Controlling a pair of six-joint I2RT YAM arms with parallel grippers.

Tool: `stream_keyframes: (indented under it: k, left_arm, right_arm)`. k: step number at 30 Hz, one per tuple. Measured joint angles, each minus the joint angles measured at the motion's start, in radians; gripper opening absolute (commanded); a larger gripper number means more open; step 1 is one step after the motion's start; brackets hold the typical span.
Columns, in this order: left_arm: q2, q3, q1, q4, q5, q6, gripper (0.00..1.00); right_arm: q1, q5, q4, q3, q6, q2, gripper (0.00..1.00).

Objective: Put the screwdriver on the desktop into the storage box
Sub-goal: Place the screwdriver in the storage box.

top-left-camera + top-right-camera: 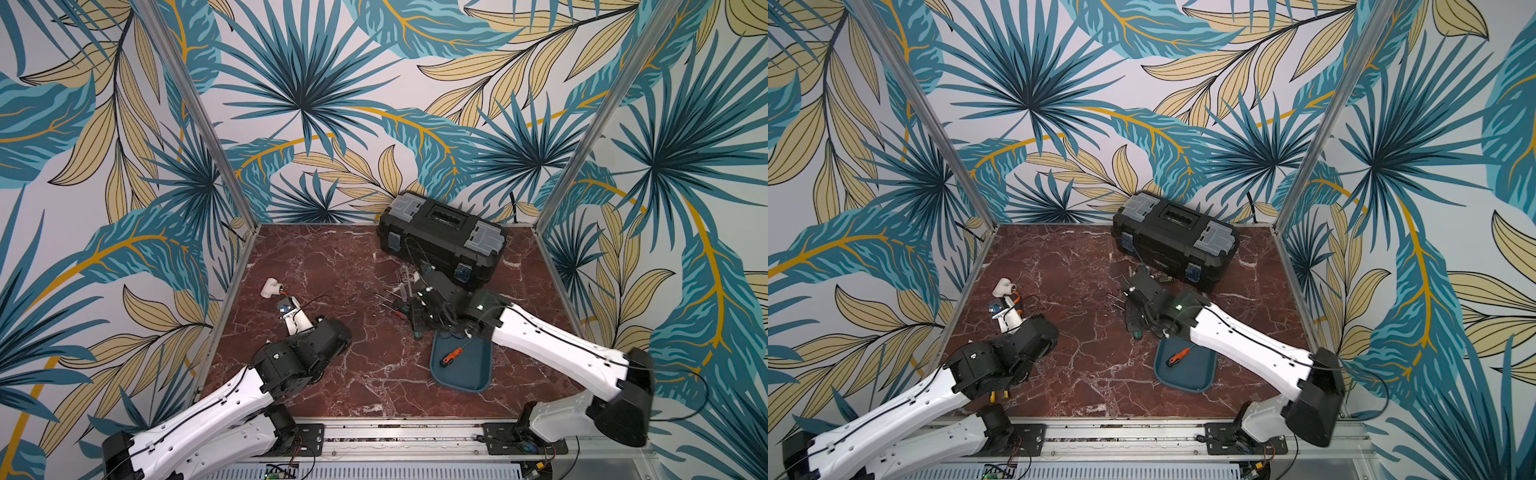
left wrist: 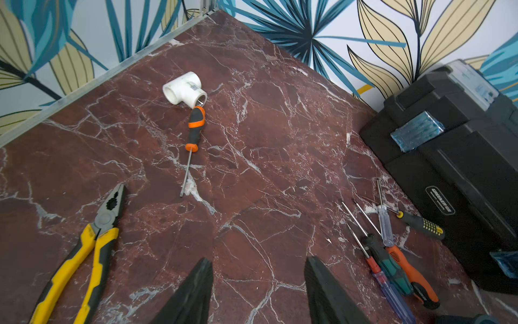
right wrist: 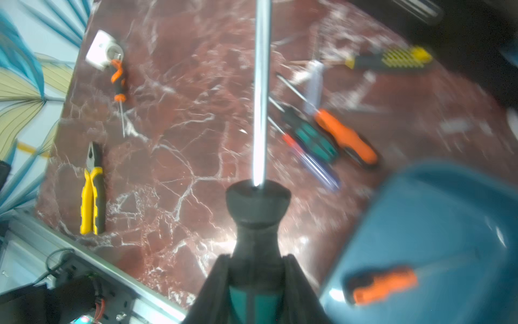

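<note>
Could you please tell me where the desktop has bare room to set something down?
Bare: the desktop between pliers and screwdriver cluster, and the back strip between white tee and toolbox. Crowded: that cluster, by the toolbox.

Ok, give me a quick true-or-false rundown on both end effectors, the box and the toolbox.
1. The right end effector is shut on a screwdriver. True.
2. The box is empty. False: an orange screwdriver lies in it.
3. The left end effector holds the pliers. False: it is open and empty, and the pliers lie on the desktop.
4. The toolbox is closed. True.
</note>
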Motion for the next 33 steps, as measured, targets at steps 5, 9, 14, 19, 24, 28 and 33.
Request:
stream_keyframes:
  k: [5, 9, 14, 19, 24, 28, 33]
  left_arm:
    - [0.159, 0.008, 0.012, 0.14, 0.073, 0.079, 0.57]
    - [0.26, 0.039, 0.026, 0.217, 0.142, 0.114, 0.57]
    - [0.303, 0.056, 0.03, 0.266, 0.202, 0.13, 0.57]
    - [0.303, 0.056, 0.035, 0.27, 0.231, 0.132, 0.57]
    - [0.285, 0.056, 0.058, 0.268, 0.253, 0.132, 0.57]
    - [0.259, 0.056, 0.085, 0.263, 0.27, 0.133, 0.57]
    - [0.228, 0.056, 0.129, 0.23, 0.281, 0.142, 0.57]
  right_arm:
    - [0.0, 0.038, -0.018, -0.291, 0.273, -0.17, 0.13]
    - [-0.001, 0.066, -0.023, -0.383, 0.435, -0.187, 0.13]
    - [-0.024, 0.099, -0.011, -0.392, 0.521, -0.162, 0.13]
    - [-0.066, 0.104, -0.005, -0.394, 0.53, -0.087, 0.19]
    - [-0.076, 0.103, -0.003, -0.401, 0.52, -0.007, 0.31]
    - [-0.077, 0.108, 0.0, -0.401, 0.512, 0.029, 0.66]
    - [-0.077, 0.108, -0.001, -0.376, 0.47, 0.048, 0.79]
